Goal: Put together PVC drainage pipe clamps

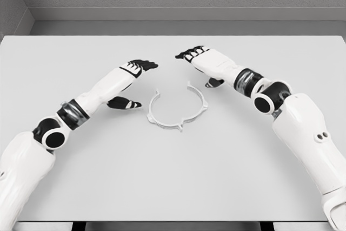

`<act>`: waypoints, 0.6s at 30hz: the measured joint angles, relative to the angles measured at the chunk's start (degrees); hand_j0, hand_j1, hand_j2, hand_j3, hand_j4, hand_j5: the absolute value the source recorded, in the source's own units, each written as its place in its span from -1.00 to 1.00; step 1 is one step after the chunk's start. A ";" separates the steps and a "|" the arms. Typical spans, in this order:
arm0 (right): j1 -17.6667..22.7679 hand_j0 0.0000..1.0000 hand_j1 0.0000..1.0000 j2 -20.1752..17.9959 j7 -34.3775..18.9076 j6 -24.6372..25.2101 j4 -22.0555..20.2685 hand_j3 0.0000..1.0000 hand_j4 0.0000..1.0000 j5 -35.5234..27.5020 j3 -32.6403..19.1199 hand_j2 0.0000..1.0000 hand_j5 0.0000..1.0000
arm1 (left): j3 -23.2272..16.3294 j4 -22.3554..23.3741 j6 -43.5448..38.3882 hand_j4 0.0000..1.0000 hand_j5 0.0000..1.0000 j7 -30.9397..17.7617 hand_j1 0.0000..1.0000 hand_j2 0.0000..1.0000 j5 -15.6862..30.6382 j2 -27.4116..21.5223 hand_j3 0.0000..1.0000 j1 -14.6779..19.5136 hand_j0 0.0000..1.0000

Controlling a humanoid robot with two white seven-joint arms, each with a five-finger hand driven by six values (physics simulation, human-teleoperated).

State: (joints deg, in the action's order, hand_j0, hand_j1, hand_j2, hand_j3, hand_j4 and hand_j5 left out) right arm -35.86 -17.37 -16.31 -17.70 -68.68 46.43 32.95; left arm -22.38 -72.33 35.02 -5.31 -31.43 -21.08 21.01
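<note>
You've got the pipe clamp [177, 110] lying flat on the white table [227, 177], a thin white ring with its gap turned toward the far edge and small tabs poking out at its near side. Take that clamp as your marker.

Your left hand [132, 82] sits just to the left of the clamp and slightly beyond it. The dark fingers [141, 65] reach out past the clamp's far-left tip, and the thumb [124, 103] hangs lower, level with the ring's left arc, close beside it but apart from it. The hand is relaxed and spread, gripping nothing.

Your right hand [201, 64] is beyond the clamp and to its right, its fingers [187, 53] pointing left across the far side of the ring's opening. Its thumb [214, 83] drops down near the clamp's right-hand tip, close, and you can't quite tell if it touches. This hand too is loose and spread, with nothing in it.

So the clamp rests between the two hands, nearer you than either set of fingertips, untouched by the left hand. Both forearms angle in from the near corners toward it.
</note>
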 measured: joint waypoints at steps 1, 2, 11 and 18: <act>0.00 1.00 1.00 0.28 0.00 0.00 0.44 1.00 1.00 0.15 0.26 1.00 1.00 | 0.01 0.03 0.00 1.00 1.00 0.00 1.00 1.00 0.00 -0.29 1.00 0.00 1.00; -0.09 1.00 1.00 0.50 0.01 -0.01 0.77 1.00 1.00 0.25 0.49 1.00 1.00 | 0.02 0.05 0.00 1.00 1.00 0.00 1.00 1.00 0.00 -0.53 1.00 0.09 1.00; -0.18 1.00 1.00 1.64 0.13 -0.01 2.20 1.00 1.00 0.87 1.64 1.00 1.00 | 0.04 1.99 0.00 1.00 1.00 0.04 1.00 1.00 0.07 -1.33 1.00 2.02 1.00; -0.09 1.00 1.00 2.12 0.46 -0.01 1.07 1.00 1.00 2.59 1.64 1.00 1.00 | 0.04 2.96 0.00 1.00 1.00 0.08 1.00 1.00 0.08 -1.66 1.00 2.11 1.00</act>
State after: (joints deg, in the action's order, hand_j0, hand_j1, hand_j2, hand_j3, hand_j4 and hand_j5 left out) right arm -35.95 -15.25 -15.85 -17.70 -67.61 49.03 34.59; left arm -22.34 -69.37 35.02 -5.23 -31.35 -22.75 23.12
